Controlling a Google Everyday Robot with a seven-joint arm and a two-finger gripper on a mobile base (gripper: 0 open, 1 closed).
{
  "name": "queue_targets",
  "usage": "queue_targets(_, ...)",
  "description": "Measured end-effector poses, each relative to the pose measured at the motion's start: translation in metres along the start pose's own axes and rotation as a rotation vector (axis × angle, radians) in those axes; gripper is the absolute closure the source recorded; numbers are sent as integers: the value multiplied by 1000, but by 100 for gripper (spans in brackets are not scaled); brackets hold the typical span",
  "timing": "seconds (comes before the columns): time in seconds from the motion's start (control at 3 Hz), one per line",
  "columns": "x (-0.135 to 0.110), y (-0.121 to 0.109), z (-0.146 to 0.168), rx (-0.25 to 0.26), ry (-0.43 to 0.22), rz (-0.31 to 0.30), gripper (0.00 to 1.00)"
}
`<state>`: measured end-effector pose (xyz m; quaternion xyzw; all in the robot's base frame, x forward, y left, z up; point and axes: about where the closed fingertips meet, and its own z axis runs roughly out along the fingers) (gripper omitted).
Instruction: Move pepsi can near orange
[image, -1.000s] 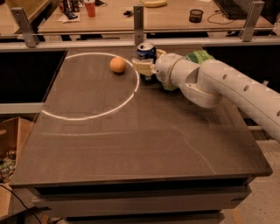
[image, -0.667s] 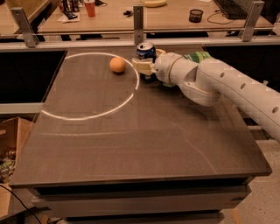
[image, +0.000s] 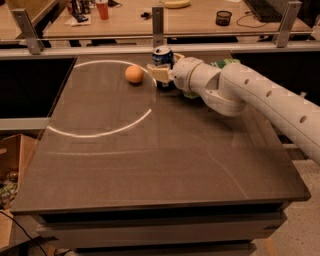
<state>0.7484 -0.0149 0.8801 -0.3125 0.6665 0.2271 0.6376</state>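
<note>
Camera view. Grips the pepsi can (image: 162, 54) upright in the gripper (image: 161, 75), closed on its lower body, at the far edge of the desk (image: 150, 150). Stands just right of the orange (image: 134, 74), near but not touching. Reaches in from the right, past a green bag (image: 225, 63).

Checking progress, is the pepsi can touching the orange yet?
No, bare table shows between the orange and the pepsi can, which stands at the gripper near the table's far edge.
</note>
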Motion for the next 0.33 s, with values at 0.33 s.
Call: queue_targets(0.33, 0, 2, 2, -4, 0, 0, 88)
